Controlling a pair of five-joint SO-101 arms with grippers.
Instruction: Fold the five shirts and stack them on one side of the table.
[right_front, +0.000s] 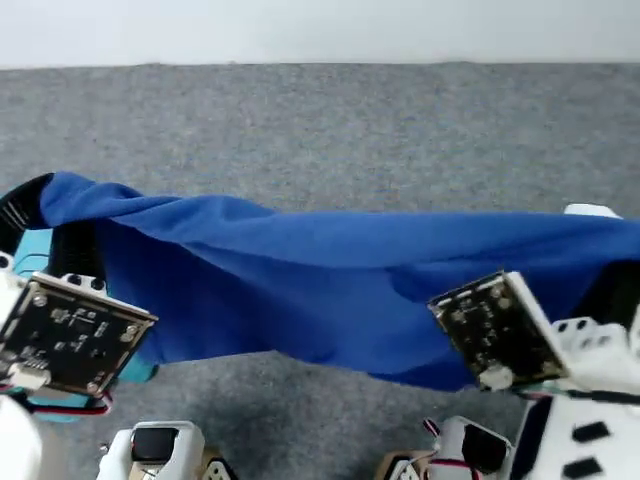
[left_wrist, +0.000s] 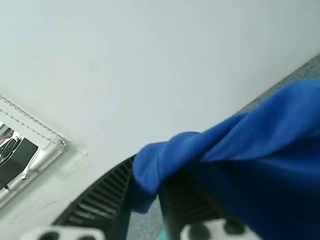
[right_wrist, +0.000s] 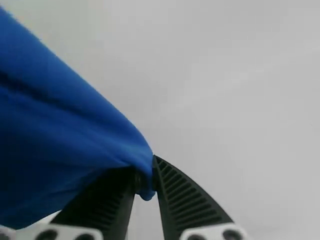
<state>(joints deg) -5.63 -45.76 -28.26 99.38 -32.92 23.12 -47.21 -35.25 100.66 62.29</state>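
Note:
A blue shirt (right_front: 330, 280) hangs stretched between the two arms above the grey table (right_front: 320, 130). At the left side, my left gripper (left_wrist: 150, 190) is shut on one bunched corner of the blue shirt (left_wrist: 240, 145); its dark ribbed fingers (left_wrist: 100, 200) pinch the cloth. At the right side, my right gripper (right_wrist: 145, 187) is shut on the opposite corner of the blue shirt (right_wrist: 55, 145), a small tip of cloth poking out between its fingers (right_wrist: 185, 200). The shirt sags in the middle and hides the table beneath it.
Light blue fabric (right_front: 35, 250) shows under the left arm at the table's left edge. A white wall (right_front: 320, 30) borders the table's far side. A clear-framed panel (left_wrist: 25, 150) stands against the wall in the left wrist view.

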